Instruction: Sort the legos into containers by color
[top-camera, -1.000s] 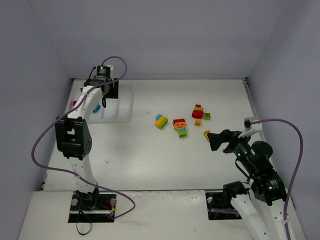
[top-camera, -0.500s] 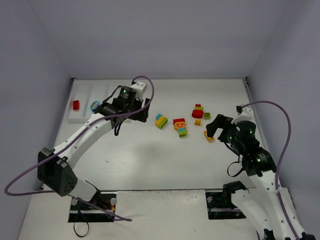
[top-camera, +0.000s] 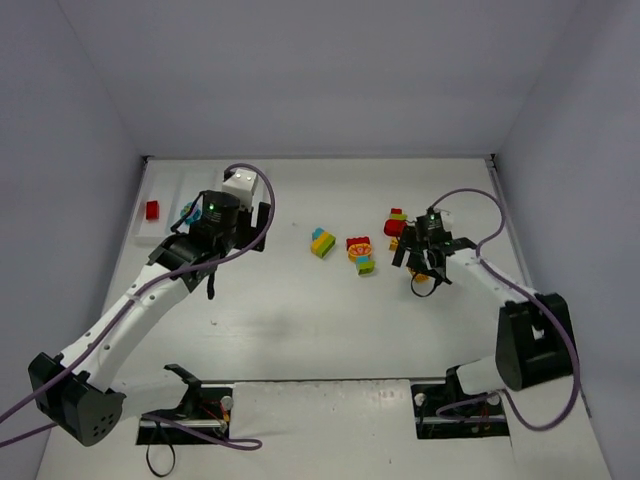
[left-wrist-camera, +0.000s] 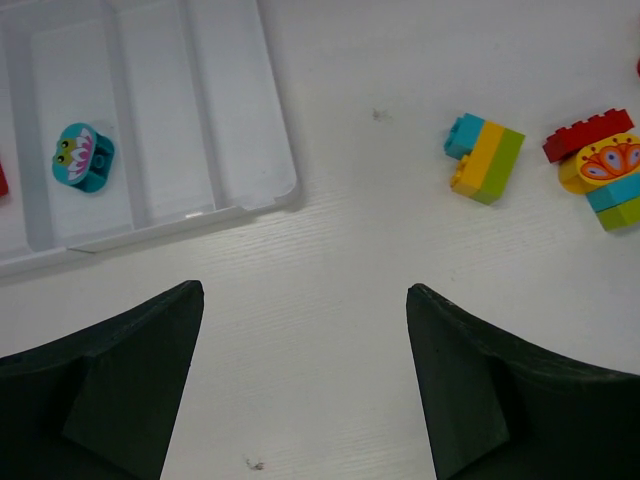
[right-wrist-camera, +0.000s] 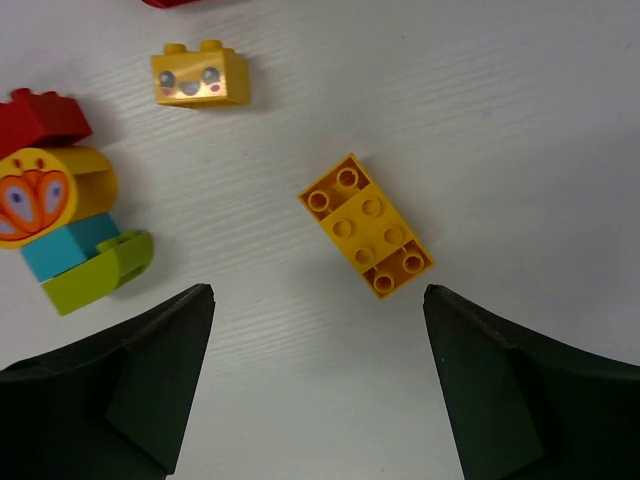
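Observation:
The containers are the narrow compartments of a white tray (top-camera: 165, 187) (left-wrist-camera: 275, 130) at the far left. It holds a red brick (top-camera: 152, 210) and a cyan piece (left-wrist-camera: 82, 157) in separate compartments. My left gripper (top-camera: 252, 232) (left-wrist-camera: 303, 288) hangs open and empty over bare table just off the tray's near right corner. Loose legos lie mid-table: a cyan-yellow-green clump (top-camera: 322, 242) (left-wrist-camera: 485, 157) and a red-yellow-cyan-green clump (top-camera: 360, 253) (right-wrist-camera: 60, 225). My right gripper (top-camera: 425, 264) (right-wrist-camera: 318, 289) is open, with a flat yellow brick (right-wrist-camera: 367, 226) lying just ahead of its fingertips, untouched.
A small yellow brick with a face (right-wrist-camera: 200, 77) and a red rounded piece (top-camera: 395, 226) lie just beyond the right gripper. Grey walls close in the table on three sides. The right arm's cable loops above the table's right side.
The left arm swung from over the tray toward the table's middle, jaws spreading wider. The right arm reached forward over the yellow brick and its jaws narrowed somewhat.

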